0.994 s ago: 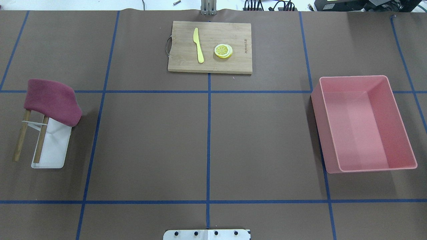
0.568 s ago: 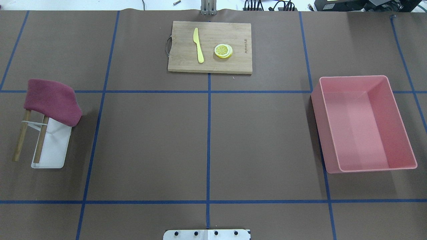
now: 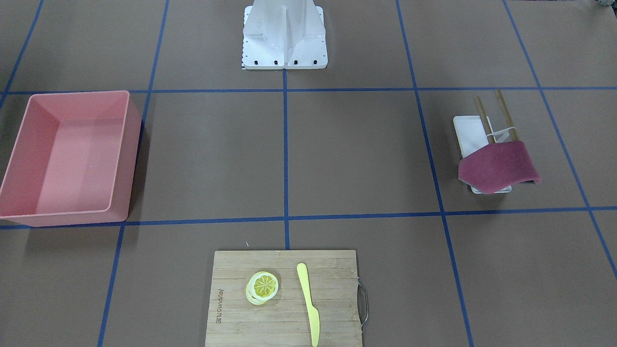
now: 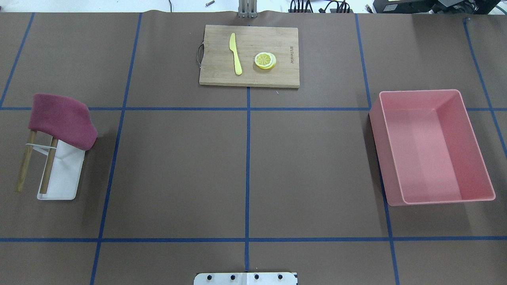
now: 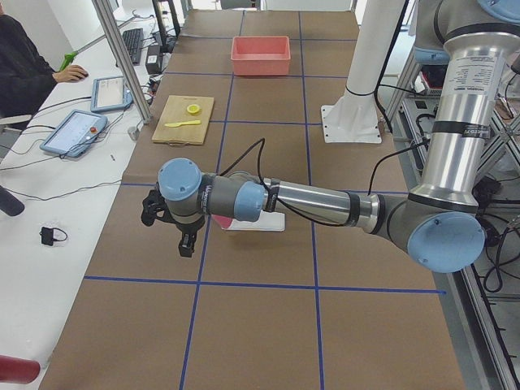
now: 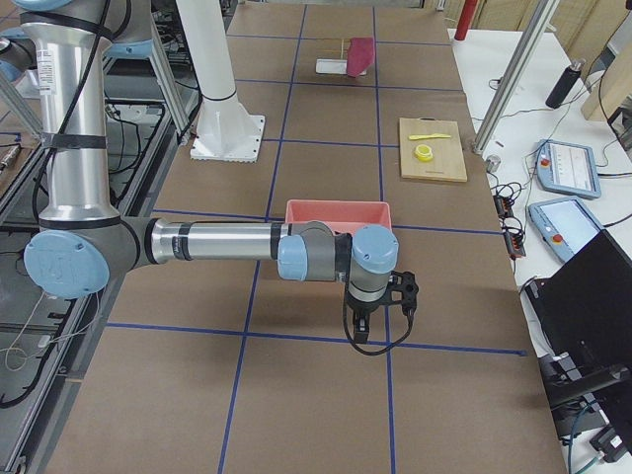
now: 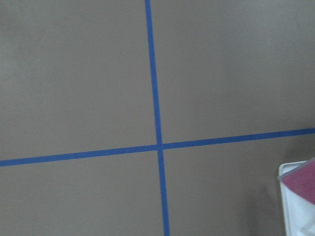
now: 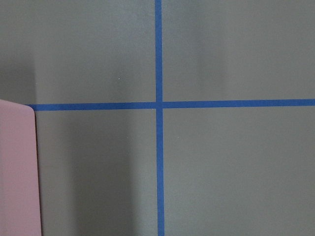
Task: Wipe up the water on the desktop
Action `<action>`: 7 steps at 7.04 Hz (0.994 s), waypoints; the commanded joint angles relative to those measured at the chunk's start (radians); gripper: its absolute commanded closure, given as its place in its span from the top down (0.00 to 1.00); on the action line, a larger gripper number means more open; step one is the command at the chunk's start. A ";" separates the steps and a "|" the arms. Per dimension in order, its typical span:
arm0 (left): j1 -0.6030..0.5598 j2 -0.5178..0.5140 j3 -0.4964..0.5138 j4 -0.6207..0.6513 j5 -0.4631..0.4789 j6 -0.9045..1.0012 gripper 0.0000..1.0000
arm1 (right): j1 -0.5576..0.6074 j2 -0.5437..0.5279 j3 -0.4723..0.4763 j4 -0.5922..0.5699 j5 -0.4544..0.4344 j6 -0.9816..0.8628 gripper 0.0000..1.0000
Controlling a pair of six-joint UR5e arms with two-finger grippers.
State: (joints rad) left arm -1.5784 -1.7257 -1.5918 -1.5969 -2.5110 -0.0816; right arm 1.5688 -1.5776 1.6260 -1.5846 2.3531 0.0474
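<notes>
Table [image 4: 178, 170]: brown, blue tape grid, lies beneath both claws. Right claw [image 6: 361, 331] hangs above it, just beside a corner of the pink bin [image 4: 471, 150]. Left claw [image 5: 184, 244] hangs above it at the end opposite the bin. Whether either is clenched or released: cannot tell.

Bin: inside shows plain pink floor.

Cutting board [image 4: 222, 75]: well apart from the bin.

Opposite end from the bin: dark red cloth [image 4: 61, 118] draped over a wooden rack [image 4: 24, 166] at a white tray [image 4: 59, 182].

On the board: yellow knife [image 4: 236, 55]; lemon slices [image 4: 265, 60] on its bin side.

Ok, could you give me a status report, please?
Left end effector and right end effector above desktop, state unclear. No water visible. Cloth on rack.
</notes>
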 commanded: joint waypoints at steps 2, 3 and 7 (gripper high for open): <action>0.142 -0.011 0.031 -0.255 -0.025 -0.383 0.99 | 0.000 -0.002 0.017 0.000 0.011 -0.003 1.00; 0.190 -0.011 0.074 -0.393 -0.023 -0.550 0.99 | 0.000 -0.001 0.018 0.000 0.011 -0.003 1.00; 0.356 -0.008 0.105 -0.678 -0.014 -0.895 0.98 | 0.000 -0.002 0.018 0.000 0.011 -0.003 1.00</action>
State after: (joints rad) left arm -1.2679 -1.7341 -1.4876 -2.2301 -2.5287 -0.9180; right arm 1.5692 -1.5787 1.6444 -1.5846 2.3639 0.0445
